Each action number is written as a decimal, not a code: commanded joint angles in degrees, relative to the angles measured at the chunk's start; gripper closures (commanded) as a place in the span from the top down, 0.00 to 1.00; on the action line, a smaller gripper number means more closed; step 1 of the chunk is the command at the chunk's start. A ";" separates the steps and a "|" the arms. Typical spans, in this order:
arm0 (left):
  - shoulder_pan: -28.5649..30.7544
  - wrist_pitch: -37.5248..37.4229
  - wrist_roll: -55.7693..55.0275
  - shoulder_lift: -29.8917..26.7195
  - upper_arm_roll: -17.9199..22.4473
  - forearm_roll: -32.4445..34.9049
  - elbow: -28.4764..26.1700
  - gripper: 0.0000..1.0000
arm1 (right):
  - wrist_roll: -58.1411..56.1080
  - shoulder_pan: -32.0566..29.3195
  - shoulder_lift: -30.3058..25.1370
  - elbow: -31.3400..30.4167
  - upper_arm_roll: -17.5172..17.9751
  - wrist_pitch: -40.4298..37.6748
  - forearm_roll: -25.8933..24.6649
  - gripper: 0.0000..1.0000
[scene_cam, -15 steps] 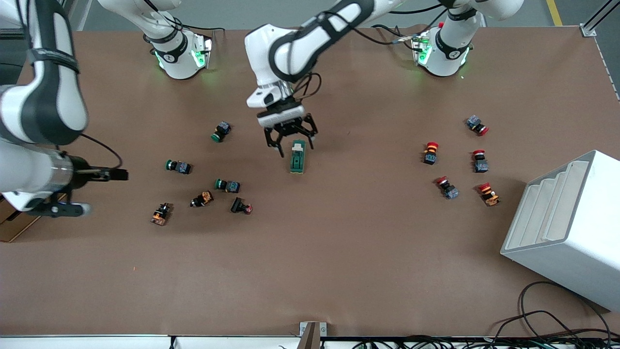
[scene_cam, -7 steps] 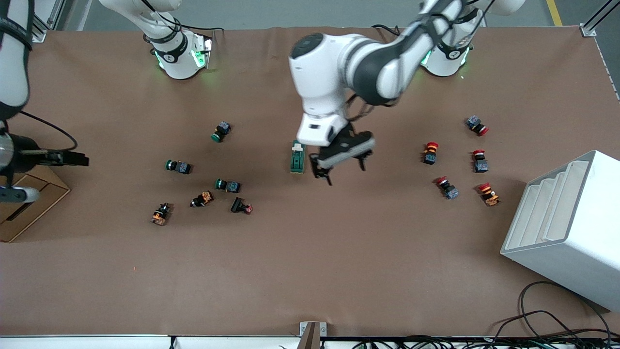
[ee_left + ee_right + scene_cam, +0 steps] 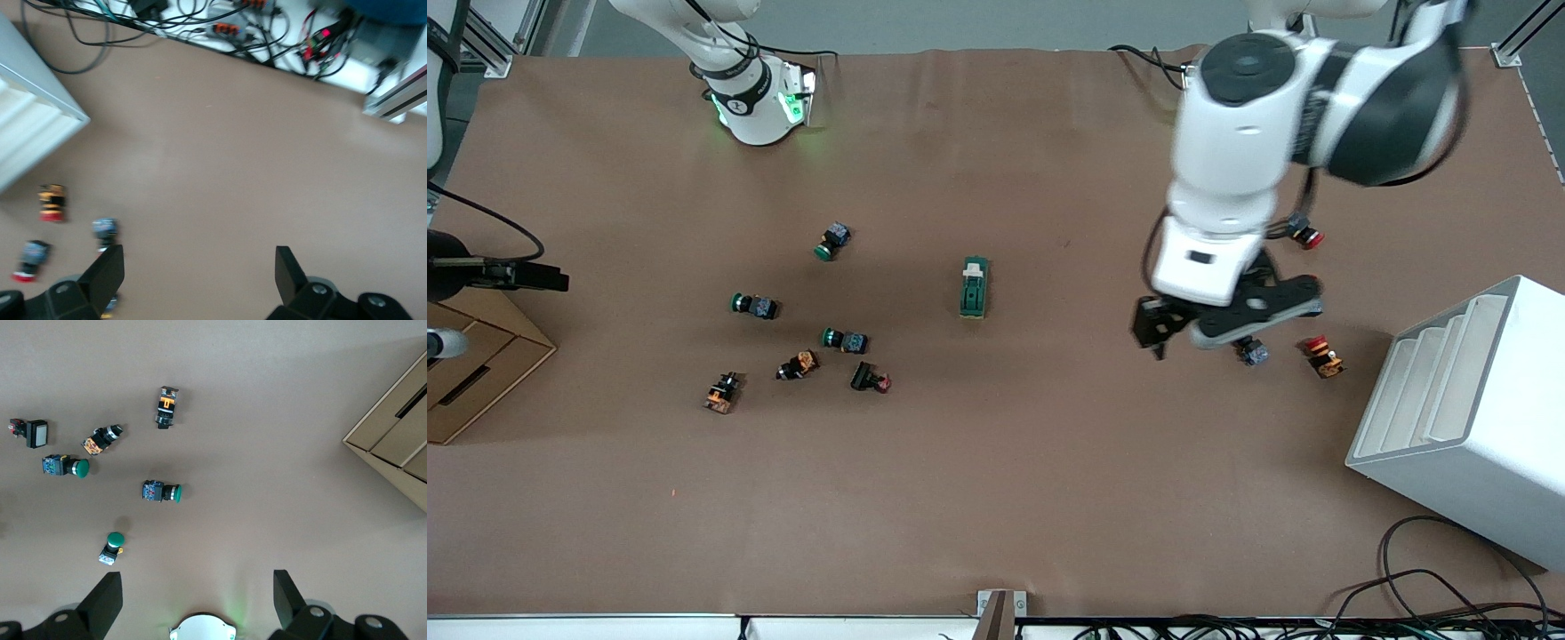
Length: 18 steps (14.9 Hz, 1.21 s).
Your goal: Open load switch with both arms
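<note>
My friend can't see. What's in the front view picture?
A dark green load switch lies alone mid-table, untouched. The left gripper, open, hangs over red push-buttons beside a white rack; green push-buttons lie toward the right arm's end.

Seen from high above, facing the two bases across the whole table (image 3: 996, 498). Looking straight down past the left claw (image 3: 200, 280), jaws wide apart, onto red push-buttons (image 3: 52, 203) and the white rack (image 3: 27, 127) also caught from above. Likewise down past the spread right claw (image 3: 197, 597) onto green push-buttons (image 3: 161, 492) and the cardboard box (image 3: 393, 440), both shared with the overhead shot.
</note>
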 commanded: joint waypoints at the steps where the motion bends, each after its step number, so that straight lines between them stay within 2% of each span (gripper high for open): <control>1: 2.04 -2.78 11.39 -4.84 0.48 -4.98 -1.14 1.00 | 0.15 -0.29 0.04 2.04 1.83 -1.79 -0.77 1.00; 5: 7.57 -7.25 25.98 -9.68 3.38 -14.13 -1.41 1.00 | -0.38 1.29 -1.54 1.61 1.83 -1.26 -0.41 1.00; 9: 9.69 -12.70 37.61 -12.85 8.66 -20.81 -1.41 1.00 | -0.29 0.85 -8.82 -8.12 1.57 3.12 0.03 1.00; 12: 10.66 -15.95 40.07 -14.43 9.89 -21.08 -1.58 1.00 | -0.29 0.94 -16.03 -19.54 1.66 10.75 0.03 1.00; 13: 10.31 -17.36 40.60 -14.96 11.55 -21.09 -1.59 1.00 | -0.29 1.12 -17.35 -21.75 1.66 12.17 0.03 1.00; 18: 10.04 -20.44 47.64 -16.81 14.46 -21.17 -1.67 1.00 | -0.38 2.08 -20.44 -22.83 1.22 11.66 -0.15 1.00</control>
